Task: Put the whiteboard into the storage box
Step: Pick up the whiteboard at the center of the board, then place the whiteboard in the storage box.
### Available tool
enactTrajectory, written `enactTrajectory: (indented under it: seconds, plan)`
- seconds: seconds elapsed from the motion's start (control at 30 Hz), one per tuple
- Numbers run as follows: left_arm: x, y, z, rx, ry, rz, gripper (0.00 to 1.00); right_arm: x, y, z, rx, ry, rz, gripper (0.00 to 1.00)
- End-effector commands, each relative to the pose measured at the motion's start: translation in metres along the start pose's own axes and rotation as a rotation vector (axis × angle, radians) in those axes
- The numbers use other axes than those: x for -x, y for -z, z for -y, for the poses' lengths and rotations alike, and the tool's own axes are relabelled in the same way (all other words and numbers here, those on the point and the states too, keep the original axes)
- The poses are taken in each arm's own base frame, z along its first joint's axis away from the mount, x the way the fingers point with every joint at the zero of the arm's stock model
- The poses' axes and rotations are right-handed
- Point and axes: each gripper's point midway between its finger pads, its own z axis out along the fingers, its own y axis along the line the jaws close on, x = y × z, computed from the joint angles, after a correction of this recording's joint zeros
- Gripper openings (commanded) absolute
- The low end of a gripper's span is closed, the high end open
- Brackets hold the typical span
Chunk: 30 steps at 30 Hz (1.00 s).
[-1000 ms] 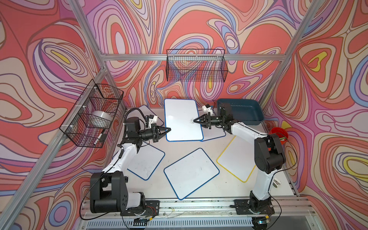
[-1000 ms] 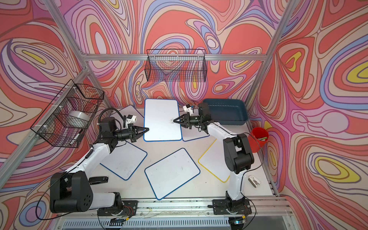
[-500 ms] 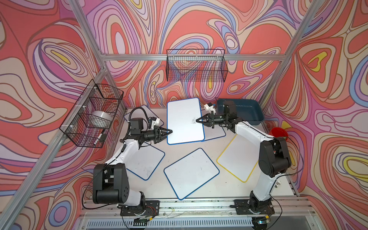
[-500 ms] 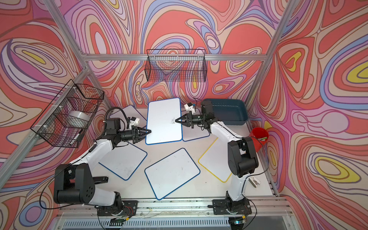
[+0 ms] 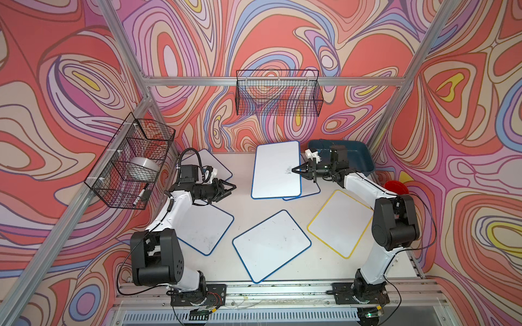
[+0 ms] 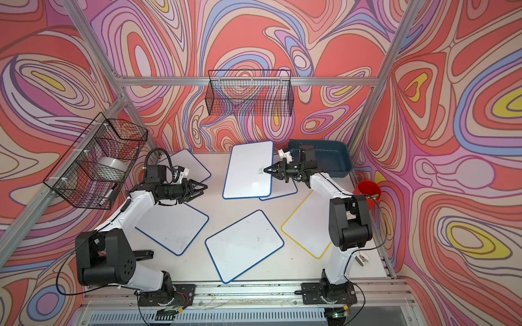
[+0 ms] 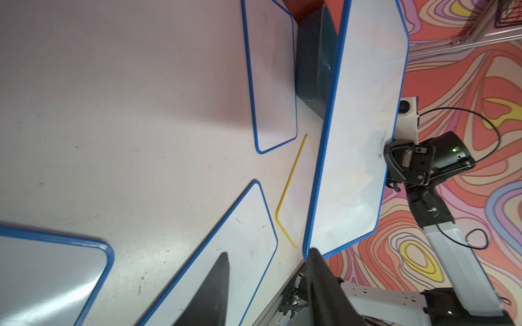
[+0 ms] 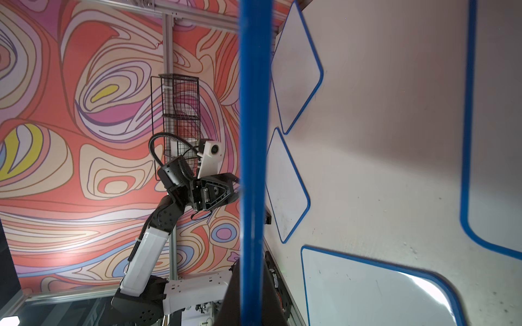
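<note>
A blue-framed whiteboard (image 5: 275, 169) (image 6: 248, 169) hangs tilted above the table's back middle. My right gripper (image 5: 293, 170) (image 6: 265, 170) is shut on its right edge; in the right wrist view that blue edge (image 8: 254, 127) runs straight into the closed jaws (image 8: 251, 282). My left gripper (image 5: 233, 187) (image 6: 204, 187) stands open to the board's left, clear of it. In the left wrist view nothing lies between its fingers (image 7: 217, 285). The teal storage box (image 5: 358, 161) (image 6: 333, 158) (image 7: 313, 65) sits at the back right, behind the right wrist.
Other whiteboards lie flat: two blue ones in front (image 5: 204, 228) (image 5: 271, 245), a yellow one (image 5: 340, 223), one at the back left (image 5: 214, 163), one under the held board (image 5: 309, 189). Wire baskets (image 5: 278, 93) (image 5: 132, 161) hang on the walls. A red bucket (image 5: 395, 187) stands right.
My left gripper has let go of the whiteboard's left edge, opened and drawn back to the left. The right gripper closed on the right edge and carried the board rightward.
</note>
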Motion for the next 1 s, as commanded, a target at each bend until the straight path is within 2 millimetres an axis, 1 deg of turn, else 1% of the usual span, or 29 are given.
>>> enactTrajectory:
  seconds: [0.0, 0.07, 0.17, 0.23, 0.3, 0.4, 0.57, 0.7, 0.8, 0.87, 0.97]
  plan:
    - [-0.009, 0.012, -0.015, 0.139, -0.083, -0.008, 0.41, 0.014, 0.028, -0.010, 0.006, 0.042, 0.077, 0.00]
    - [-0.010, 0.012, -0.021, 0.168, -0.096, -0.008, 0.42, 0.023, 0.046, -0.010, -0.015, 0.039, 0.138, 0.00]
    - [-0.014, 0.013, -0.030, 0.205, -0.118, -0.010, 0.41, 0.037, 0.071, 0.006, -0.066, 0.005, 0.229, 0.00]
    - [-0.015, 0.015, -0.029, 0.203, -0.131, -0.004, 0.42, 0.046, 0.088, 0.015, -0.102, -0.015, 0.290, 0.00]
    - [-0.014, 0.017, -0.024, 0.194, -0.148, 0.008, 0.41, 0.054, 0.103, 0.022, -0.128, -0.033, 0.351, 0.00]
    - [-0.014, 0.021, -0.021, 0.197, -0.165, 0.024, 0.41, 0.066, 0.120, 0.027, -0.128, -0.056, 0.429, 0.00]
    - [-0.016, 0.028, -0.022, 0.229, -0.186, 0.052, 0.41, 0.091, 0.147, 0.028, -0.100, -0.086, 0.566, 0.00]
    - [-0.018, 0.030, -0.024, 0.238, -0.188, 0.068, 0.41, 0.110, 0.172, 0.042, -0.128, -0.133, 0.692, 0.00]
    - [-0.018, 0.030, -0.025, 0.245, -0.189, 0.069, 0.41, 0.121, 0.190, 0.048, -0.117, -0.165, 0.796, 0.00]
    - [-0.018, 0.030, -0.024, 0.241, -0.189, 0.068, 0.41, 0.127, 0.200, 0.053, -0.105, -0.193, 0.865, 0.00]
    - [-0.018, 0.028, -0.023, 0.225, -0.186, 0.064, 0.41, 0.134, 0.209, 0.064, -0.097, -0.227, 0.946, 0.00]
